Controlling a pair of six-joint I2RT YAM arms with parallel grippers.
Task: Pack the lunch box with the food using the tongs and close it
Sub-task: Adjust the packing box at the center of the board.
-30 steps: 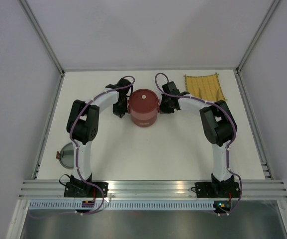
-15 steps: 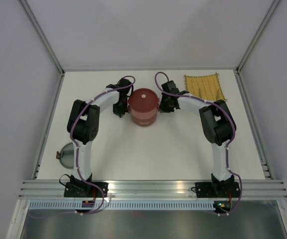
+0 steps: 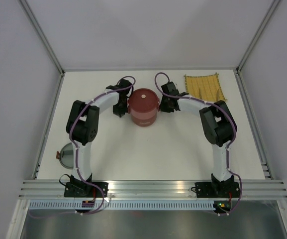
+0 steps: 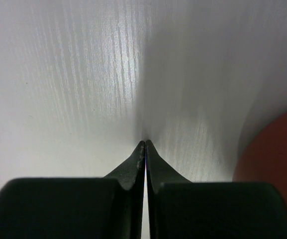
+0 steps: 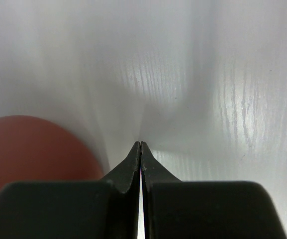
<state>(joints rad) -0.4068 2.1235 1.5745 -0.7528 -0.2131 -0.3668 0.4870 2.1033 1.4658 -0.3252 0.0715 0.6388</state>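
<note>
Nearest me, by the left arm's lower link, a grey round piece (image 3: 66, 155) with a small reddish tab lies on the white bench (image 3: 148, 154), half hidden by the arm. Further back, mid-bench, stands the dark-red lunch box (image 3: 143, 107), lid on (the pale knob shows on top). The left end effector (image 4: 144, 142) sits just beside it on one side and the right end effector (image 5: 141, 143) on the other, both pinched closed on nothing. Beyond, at the far right, lies a yellow woven mat (image 3: 203, 86).
</note>
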